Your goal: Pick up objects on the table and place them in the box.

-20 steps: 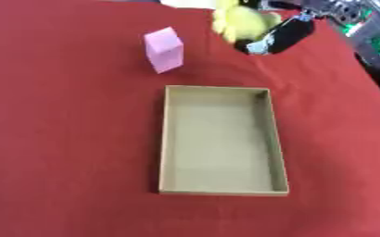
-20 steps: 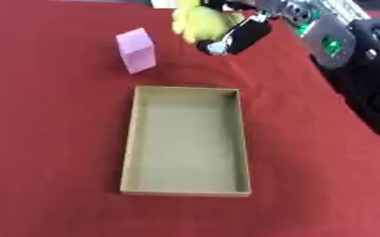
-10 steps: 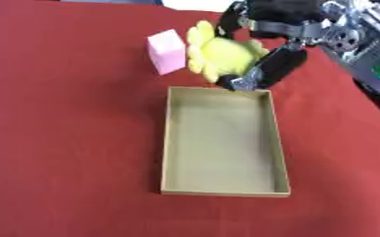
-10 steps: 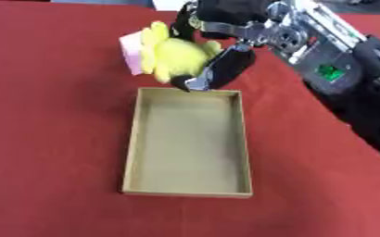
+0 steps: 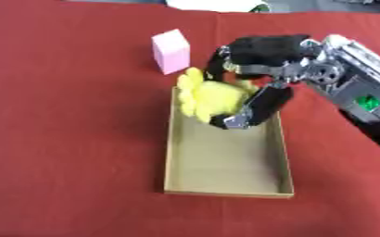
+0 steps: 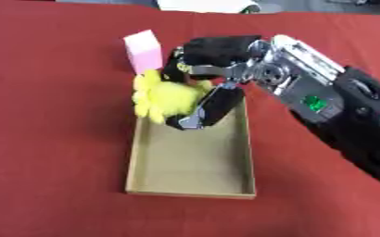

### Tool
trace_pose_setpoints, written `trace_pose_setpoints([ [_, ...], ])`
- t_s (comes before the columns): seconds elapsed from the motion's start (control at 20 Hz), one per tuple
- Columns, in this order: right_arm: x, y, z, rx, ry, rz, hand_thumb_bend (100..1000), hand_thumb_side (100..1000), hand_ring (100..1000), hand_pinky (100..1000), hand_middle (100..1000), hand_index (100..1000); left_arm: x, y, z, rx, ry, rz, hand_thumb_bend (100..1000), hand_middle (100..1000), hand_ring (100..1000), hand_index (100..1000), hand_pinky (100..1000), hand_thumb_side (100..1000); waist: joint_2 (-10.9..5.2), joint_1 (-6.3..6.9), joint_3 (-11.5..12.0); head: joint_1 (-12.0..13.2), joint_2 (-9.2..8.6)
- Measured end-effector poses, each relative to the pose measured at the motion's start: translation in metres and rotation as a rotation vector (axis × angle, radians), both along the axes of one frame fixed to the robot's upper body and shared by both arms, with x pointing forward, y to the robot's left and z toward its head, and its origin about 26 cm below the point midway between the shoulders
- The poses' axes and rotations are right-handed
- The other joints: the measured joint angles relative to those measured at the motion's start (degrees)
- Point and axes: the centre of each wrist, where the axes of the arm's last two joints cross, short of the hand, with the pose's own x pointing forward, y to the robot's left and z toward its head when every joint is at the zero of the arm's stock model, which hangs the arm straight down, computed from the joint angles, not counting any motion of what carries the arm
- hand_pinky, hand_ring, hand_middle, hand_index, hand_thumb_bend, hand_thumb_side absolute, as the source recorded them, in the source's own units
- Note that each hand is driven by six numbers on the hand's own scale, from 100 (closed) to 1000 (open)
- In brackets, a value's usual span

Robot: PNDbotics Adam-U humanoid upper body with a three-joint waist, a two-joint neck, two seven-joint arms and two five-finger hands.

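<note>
My right hand [image 5: 262,69] reaches in from the right and is shut on a yellow plush toy [image 5: 208,97], thumb curled under it. The toy hangs over the far left end of the open cardboard box [image 5: 226,190], partly above its rim. A pink block [image 5: 170,51] stands upright on the red cloth just beyond the box's far left corner, apart from the hand. My left hand shows in neither view.
The red tablecloth [image 5: 63,139] spreads wide to the left of and in front of the box. My right forearm [image 6: 339,115] crosses the cloth to the right of the box. Something white [image 5: 213,4] lies at the far edge.
My right hand has carried the yellow toy from the far right down and leftward, to above the box's far end. The pink block and box have stayed put.
</note>
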Motion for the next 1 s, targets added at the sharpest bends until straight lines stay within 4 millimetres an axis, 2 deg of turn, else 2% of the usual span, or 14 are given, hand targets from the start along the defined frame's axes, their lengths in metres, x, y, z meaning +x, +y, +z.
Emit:
trace_pose_setpoints([
  [0.35,0.005,0.003,-0.027,-0.068,0.014,0.025,300,584,614,710,505,718,0.000,0.000,0.000,-0.002,-0.001,-0.002,434,601,674,792,686,726,0.31,0.18,0.29,-0.37,0.00],
  [0.55,0.008,0.003,-0.041,-0.096,0.009,0.033,327,598,651,729,545,753,0.000,0.000,0.000,-0.002,-0.001,-0.003,433,601,674,792,686,726,0.36,0.27,0.33,-0.46,0.00],
  [0.7,0.011,0.000,-0.047,-0.113,-0.010,0.031,360,631,723,755,628,832,0.000,0.000,0.001,-0.002,-0.001,-0.003,434,601,674,792,686,726,0.38,0.41,0.33,-0.48,0.00],
  [1.0,0.012,-0.003,-0.053,-0.146,-0.043,0.033,414,683,791,783,732,890,0.000,0.000,0.001,-0.002,-0.002,-0.004,434,601,673,792,686,725,0.40,0.51,0.17,-0.52,0.00],
])
